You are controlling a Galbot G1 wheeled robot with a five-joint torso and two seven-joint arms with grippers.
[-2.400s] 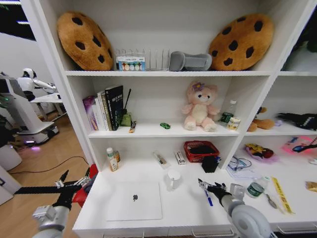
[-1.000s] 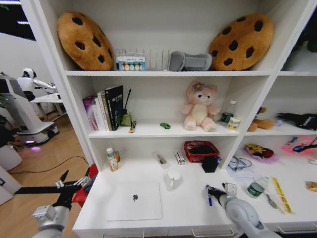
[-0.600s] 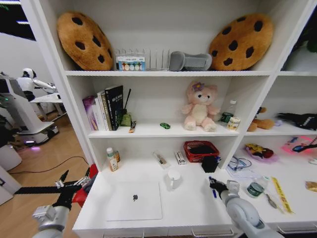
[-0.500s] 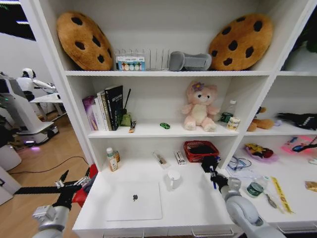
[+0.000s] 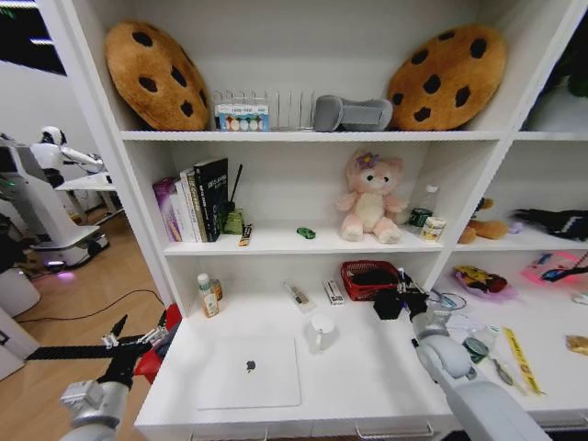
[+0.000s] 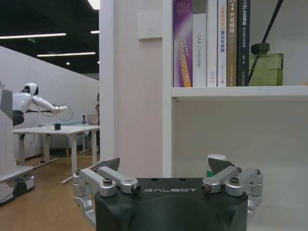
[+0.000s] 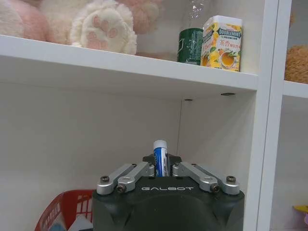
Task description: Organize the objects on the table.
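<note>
My right gripper [image 5: 405, 296] is raised at the back of the white table [image 5: 358, 377], right beside a black holder [image 5: 387, 307] and the red basket [image 5: 372, 279]. In the right wrist view it [image 7: 161, 168] is shut on a blue pen [image 7: 160, 155] that stands up between the jaws under the shelf. A silver laptop [image 5: 248, 370] lies closed at the front left of the table. On the shelf above sits a small green toy car [image 5: 306, 233]. My left gripper [image 5: 120, 342] hangs open off the table's left end, its fingers [image 6: 105, 167] spread wide.
A white mug [image 5: 322, 331] stands mid-table, with bottles [image 5: 209, 295] at the back left. A bottle and clutter [image 5: 473, 349] crowd the right side. Shelves hold books [image 5: 197, 199], a pink plush [image 5: 369, 198] and cookie cushions [image 5: 154, 75]. The shelf upright [image 5: 441, 262] is close to my right gripper.
My right gripper has risen from the table's front with the blue pen and travelled back and up to the black holder by the red basket. The left arm has stayed still.
</note>
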